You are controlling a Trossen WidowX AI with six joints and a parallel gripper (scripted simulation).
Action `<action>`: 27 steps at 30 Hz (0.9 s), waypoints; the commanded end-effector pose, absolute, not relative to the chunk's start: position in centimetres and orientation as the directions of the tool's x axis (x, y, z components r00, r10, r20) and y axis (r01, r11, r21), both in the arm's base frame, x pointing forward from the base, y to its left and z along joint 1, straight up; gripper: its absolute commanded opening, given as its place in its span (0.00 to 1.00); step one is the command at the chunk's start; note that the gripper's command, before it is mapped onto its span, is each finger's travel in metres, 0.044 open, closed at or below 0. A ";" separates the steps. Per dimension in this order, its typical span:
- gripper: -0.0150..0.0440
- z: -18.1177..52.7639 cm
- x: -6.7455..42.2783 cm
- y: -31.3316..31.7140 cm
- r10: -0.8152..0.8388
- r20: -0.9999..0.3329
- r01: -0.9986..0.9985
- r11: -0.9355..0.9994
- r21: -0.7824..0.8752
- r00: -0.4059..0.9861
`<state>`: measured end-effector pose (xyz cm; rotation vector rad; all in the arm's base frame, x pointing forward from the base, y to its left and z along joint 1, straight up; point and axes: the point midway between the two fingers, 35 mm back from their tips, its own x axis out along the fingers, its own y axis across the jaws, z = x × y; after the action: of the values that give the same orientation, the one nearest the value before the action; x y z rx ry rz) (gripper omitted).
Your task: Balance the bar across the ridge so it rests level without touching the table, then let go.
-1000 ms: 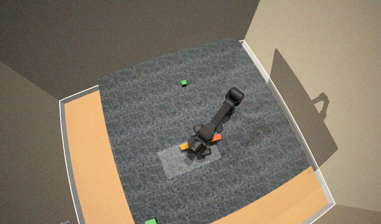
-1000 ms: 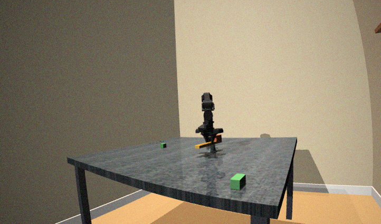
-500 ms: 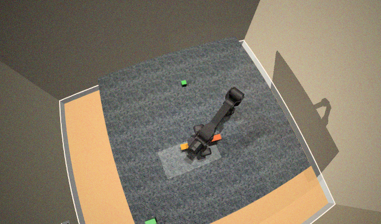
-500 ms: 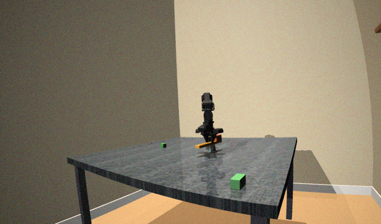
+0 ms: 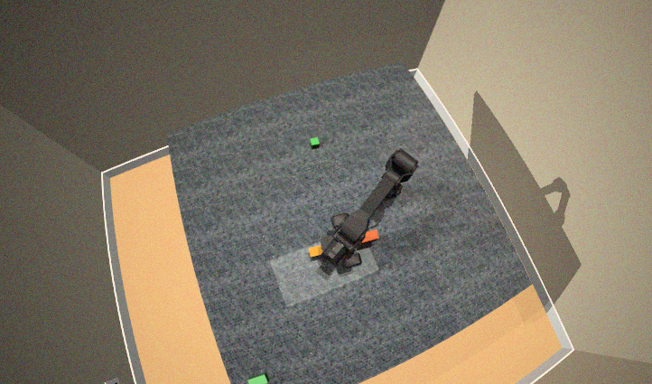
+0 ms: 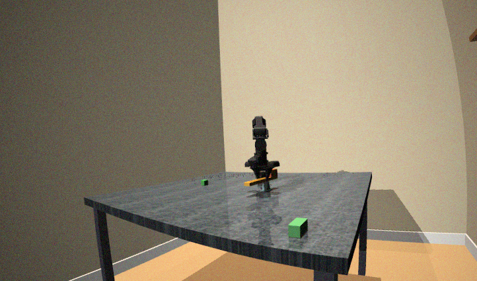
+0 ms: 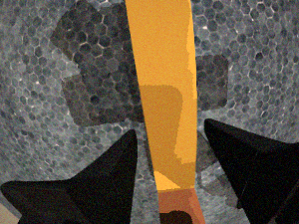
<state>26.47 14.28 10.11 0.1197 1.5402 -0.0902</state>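
The bar (image 5: 315, 250) (image 6: 255, 182) (image 7: 158, 62) is yellow-orange with a red-orange end (image 5: 370, 236) (image 7: 180, 223). It lies across the small grey ridge (image 6: 266, 188) near the middle of the table (image 6: 176, 207). In the exterior view both of its ends are off the table top, and the red-orange end looks slightly higher. My gripper (image 5: 336, 255) (image 6: 261, 174) (image 7: 169, 128) is directly over the bar's middle. It is open, with a gap between each finger and the bar in the wrist view. The ridge is hidden in the wrist view and in the top view.
One green cube (image 5: 314, 142) (image 6: 204, 182) sits far back on the table. Another green cube (image 5: 257, 379) (image 6: 297, 227) sits near the front edge. A pale rectangle (image 5: 298, 278) is marked on the table under the gripper. Walls stand behind and to the right.
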 end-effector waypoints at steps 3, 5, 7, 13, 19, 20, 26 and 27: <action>0.92 10.1 26.5 14.3 0.016 -0.999 0.133 0.991 0.020 0.029; 1.00 10.1 26.5 14.3 0.016 -0.999 0.133 0.991 0.020 0.029; 1.00 10.1 26.5 14.3 0.016 -0.999 0.133 0.991 0.020 0.029; 1.00 15.7 26.7 14.4 0.017 -0.999 0.133 0.991 0.020 0.029; 1.00 20.1 26.2 14.1 0.017 -0.999 0.133 0.991 0.020 0.029; 1.00 20.1 26.2 14.1 0.017 -0.999 0.133 0.991 0.020 0.029; 1.00 20.1 26.2 14.1 0.017 -0.999 0.133 0.991 0.020 0.029; 1.00 20.1 26.2 14.1 0.017 -0.999 0.133 0.991 0.020 0.029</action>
<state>26.24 14.15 20.00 0.1208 1.5363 -0.0888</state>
